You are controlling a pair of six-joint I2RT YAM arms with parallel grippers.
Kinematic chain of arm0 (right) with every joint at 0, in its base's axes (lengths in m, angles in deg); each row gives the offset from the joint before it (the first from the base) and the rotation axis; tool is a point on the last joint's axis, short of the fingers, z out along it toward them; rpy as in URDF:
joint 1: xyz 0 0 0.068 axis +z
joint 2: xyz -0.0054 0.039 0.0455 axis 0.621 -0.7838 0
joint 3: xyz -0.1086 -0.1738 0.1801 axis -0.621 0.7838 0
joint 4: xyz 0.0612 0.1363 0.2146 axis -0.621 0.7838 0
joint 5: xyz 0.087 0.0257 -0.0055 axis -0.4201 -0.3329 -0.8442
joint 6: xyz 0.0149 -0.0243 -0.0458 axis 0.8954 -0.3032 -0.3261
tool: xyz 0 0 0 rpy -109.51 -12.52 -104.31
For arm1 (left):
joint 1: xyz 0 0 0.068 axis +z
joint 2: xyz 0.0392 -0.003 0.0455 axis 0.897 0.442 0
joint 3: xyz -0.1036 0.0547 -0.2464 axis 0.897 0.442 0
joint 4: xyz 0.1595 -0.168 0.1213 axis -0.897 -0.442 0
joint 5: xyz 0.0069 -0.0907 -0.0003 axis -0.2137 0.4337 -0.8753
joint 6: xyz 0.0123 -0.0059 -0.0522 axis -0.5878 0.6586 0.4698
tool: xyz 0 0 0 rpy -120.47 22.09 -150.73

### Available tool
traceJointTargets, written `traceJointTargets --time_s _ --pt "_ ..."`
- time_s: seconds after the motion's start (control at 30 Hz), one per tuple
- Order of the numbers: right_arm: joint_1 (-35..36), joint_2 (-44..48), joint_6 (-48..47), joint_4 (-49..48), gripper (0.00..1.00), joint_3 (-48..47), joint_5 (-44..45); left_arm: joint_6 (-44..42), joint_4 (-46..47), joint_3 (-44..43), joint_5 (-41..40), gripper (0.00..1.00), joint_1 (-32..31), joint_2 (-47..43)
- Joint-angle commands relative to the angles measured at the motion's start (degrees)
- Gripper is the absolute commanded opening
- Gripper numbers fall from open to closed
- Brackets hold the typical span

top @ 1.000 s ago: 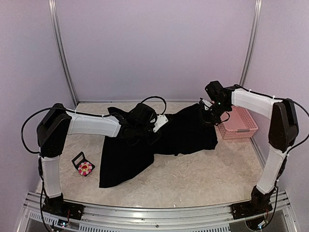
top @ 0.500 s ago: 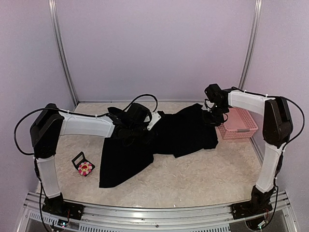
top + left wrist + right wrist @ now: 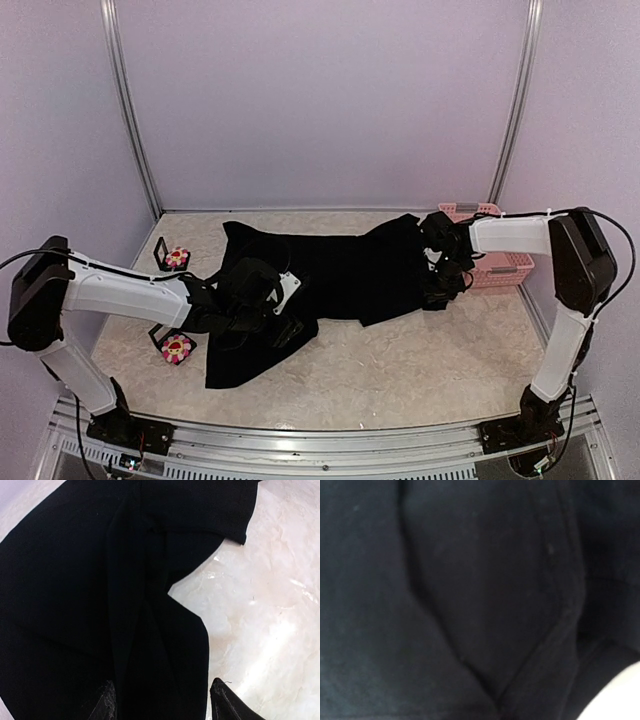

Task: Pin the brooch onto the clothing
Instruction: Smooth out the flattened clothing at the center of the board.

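The black T-shirt lies crumpled across the middle of the table, and a long flap reaches toward the near edge. My left gripper hovers low over that flap. In the left wrist view it is open, with black cloth below the left fingertip only. My right gripper is down at the shirt's right edge. Its wrist view shows mostly black cloth, with the fingers hidden. Two look-alike pink and white flower brooches lie at the left. One is on a black card and the other lies farther back.
A pink basket stands at the right behind my right arm. The table top is pale and marbled. Metal frame posts and lilac walls close in the back and sides.
My left arm has swung back toward the near left and lowered over the shirt's flap, uncovering the farther brooch. My right gripper has dropped lower at the shirt's right edge.
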Motion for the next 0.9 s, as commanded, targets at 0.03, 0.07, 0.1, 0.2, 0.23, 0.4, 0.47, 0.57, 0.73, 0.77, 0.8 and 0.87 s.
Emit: traceJointTargets --time_s 0.03,0.07,0.1,0.2,0.23,0.4,0.47,0.57,0.73,0.77,0.8,0.87 --pt "0.0 -0.2 -0.9 -2.6 0.25 -0.4 1.1 3.5 1.5 2.6 0.3 0.60 -1.0 -1.2" --pt "0.2 -0.1 -1.5 -3.2 0.22 -0.5 0.9 3.5 1.6 2.9 0.3 0.60 -1.1 -0.8" --pt "0.2 -0.1 -1.8 -3.6 0.19 -0.8 1.0 3.7 1.6 3.1 0.1 0.59 -1.1 -0.2" --pt "0.2 -0.7 -2.5 -3.2 0.17 -2.2 1.8 4.0 2.2 3.8 0.0 0.59 -1.1 0.9" --pt "0.2 -0.8 -2.9 -3.2 0.15 -2.6 1.7 4.0 2.6 4.1 0.1 0.59 -1.1 1.2" --pt "0.7 -1.6 -3.9 -3.0 0.00 -4.1 -0.5 3.9 2.7 4.9 -0.2 0.59 -1.0 1.8" --pt "1.0 -1.0 -3.9 -2.5 0.00 -4.1 -0.6 4.1 4.2 5.1 -0.1 0.57 -0.9 2.2" --pt "2.2 1.2 -3.3 0.3 0.00 -4.2 -1.5 4.5 4.1 5.4 -0.2 0.52 -0.8 3.0" --pt "6.6 9.7 -1.1 11.1 0.00 -2.5 -9.4 4.9 4.0 6.4 -0.3 0.46 -0.8 3.4" --pt "7.5 13.0 -0.5 13.6 0.00 -1.6 -11.5 5.0 4.0 6.6 -0.2 0.46 -0.8 3.2" --pt "8.4 15.6 0.4 16.1 0.00 -0.4 -12.8 5.1 3.8 6.8 0.0 0.45 -0.8 3.1" --pt "10.1 21.4 3.3 22.4 0.00 1.7 -15.0 5.3 3.5 7.2 -0.2 0.45 -0.8 2.6"
